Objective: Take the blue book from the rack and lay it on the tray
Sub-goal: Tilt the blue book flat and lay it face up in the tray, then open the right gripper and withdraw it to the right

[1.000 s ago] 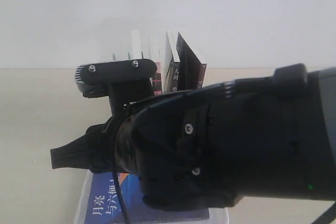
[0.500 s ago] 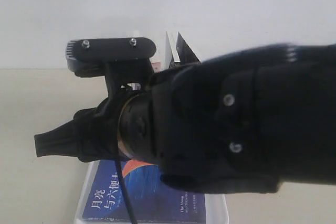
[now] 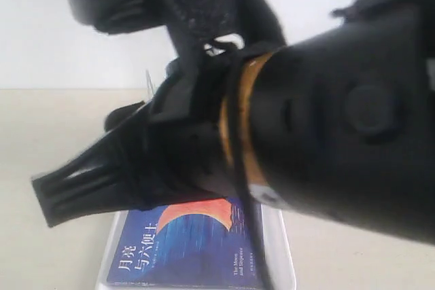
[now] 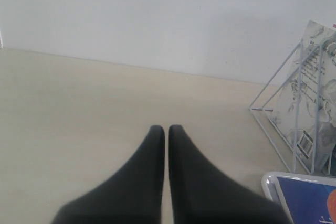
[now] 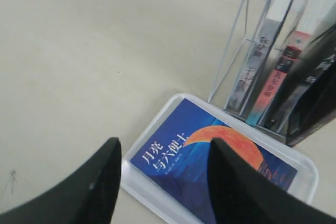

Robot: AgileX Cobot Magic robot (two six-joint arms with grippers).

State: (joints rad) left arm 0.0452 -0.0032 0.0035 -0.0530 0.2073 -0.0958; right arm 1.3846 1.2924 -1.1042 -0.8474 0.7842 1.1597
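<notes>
The left gripper (image 4: 166, 128) is low over the bare beige worktop (image 4: 79, 108), fingers pressed together and empty. To its right, the right arm reaches across the exterior view. It is raised and points down to the left. The right gripper (image 5: 164, 145) has its fingers about half open and holds nothing.

Below this gripper the blue book (image 3: 183, 249) lies flat, cover up, in the white tray (image 3: 279, 249) and fills it almost from rim to rim. Just behind the tray's far rim stands the wire rack (image 5: 229, 43), toward the worktop's back edge, with other books in its slots. A plain white wall (image 4: 157, 14) rises behind.
</notes>
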